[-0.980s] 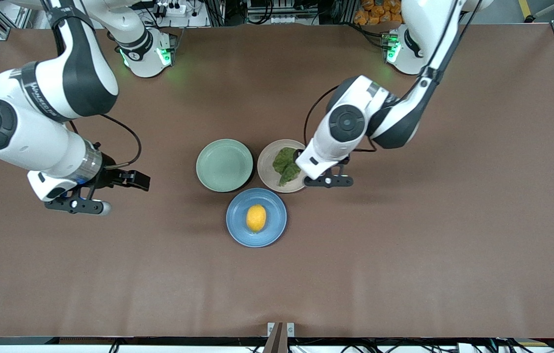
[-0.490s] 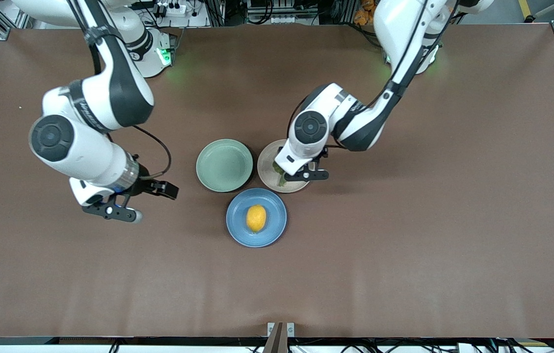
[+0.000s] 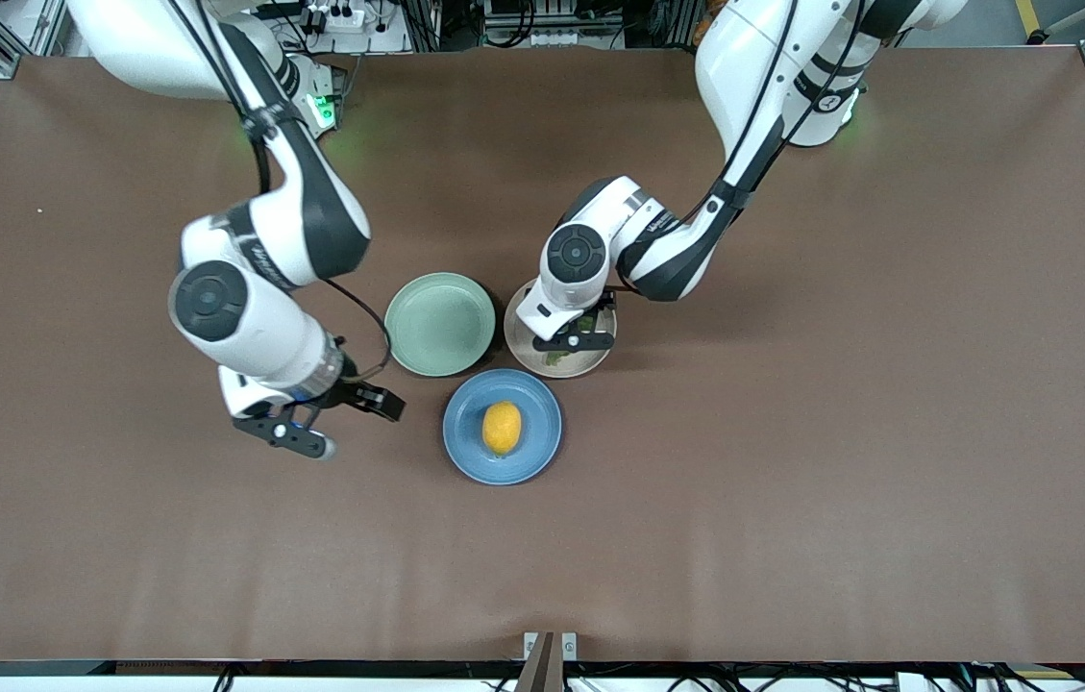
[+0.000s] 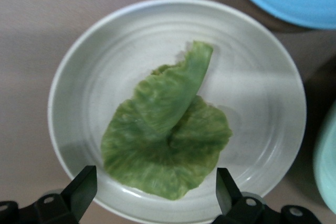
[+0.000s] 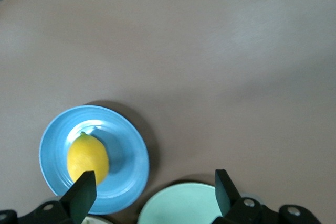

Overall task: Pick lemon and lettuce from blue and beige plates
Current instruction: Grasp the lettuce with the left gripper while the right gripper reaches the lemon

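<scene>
Two fingers sets spread | lettuce (image 4: pixel 168 145) on beige plate (image 4: pixel 262 77)

lemon (image 3: pixel 502 428) on blue plate (image 3: pixel 542 452), table (image 3: pixel 792 481)

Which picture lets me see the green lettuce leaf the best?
The left wrist view: the crinkled green lettuce leaf fills the middle of the round beige plate, unobstructed. In the front view the left arm covers nearly all of it; only a sliver shows. The right wrist view misses it.
</scene>
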Available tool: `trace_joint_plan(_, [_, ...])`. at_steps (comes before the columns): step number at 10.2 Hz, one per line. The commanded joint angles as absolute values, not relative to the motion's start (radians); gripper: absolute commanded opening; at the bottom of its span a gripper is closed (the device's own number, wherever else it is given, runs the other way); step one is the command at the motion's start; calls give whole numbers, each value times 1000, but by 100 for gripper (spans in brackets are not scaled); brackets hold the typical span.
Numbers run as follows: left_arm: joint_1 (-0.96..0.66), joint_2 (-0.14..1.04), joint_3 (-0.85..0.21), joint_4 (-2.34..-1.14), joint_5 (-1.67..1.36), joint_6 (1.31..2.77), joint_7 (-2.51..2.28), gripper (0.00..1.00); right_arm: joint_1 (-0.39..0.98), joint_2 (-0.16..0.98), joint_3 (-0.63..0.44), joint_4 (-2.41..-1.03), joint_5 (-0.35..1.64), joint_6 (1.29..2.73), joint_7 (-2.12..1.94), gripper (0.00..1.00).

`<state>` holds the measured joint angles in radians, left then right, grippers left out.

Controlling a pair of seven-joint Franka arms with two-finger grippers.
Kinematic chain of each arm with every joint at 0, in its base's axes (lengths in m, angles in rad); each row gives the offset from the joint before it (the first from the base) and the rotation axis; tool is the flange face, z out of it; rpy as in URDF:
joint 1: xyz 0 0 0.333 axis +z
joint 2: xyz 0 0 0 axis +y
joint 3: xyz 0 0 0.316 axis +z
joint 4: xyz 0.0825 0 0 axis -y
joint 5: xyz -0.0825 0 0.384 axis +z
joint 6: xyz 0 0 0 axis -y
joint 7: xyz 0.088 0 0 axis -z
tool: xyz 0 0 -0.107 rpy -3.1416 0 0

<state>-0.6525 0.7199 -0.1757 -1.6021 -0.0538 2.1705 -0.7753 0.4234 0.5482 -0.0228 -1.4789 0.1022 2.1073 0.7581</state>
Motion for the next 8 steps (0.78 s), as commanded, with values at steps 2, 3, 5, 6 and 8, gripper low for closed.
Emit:
trace_joint_plan(2, [-683,770,-164,-1583,0,2212,-807,100,485,692,-20,-1387,109,2228,879,100])
trace_joint_plan(3, [-683,778,-163,-1582,2,2224,-805,100,504,721,-20,-1387,109,2287,918,100])
trace_joint_plan(5, [-684,796,-163,-1582,15,2250,-807,100,549,774,-20,-1387,100,2357,965,100])
trace_joint_plan(6, [-683,798,-163,-1582,18,2256,-816,89,564,791,-20,-1387,97,2382,979,100])
trace_joint_plan(8, [-681,796,-164,-1582,17,2255,-856,0,586,830,-21,-1385,95,2431,989,100])
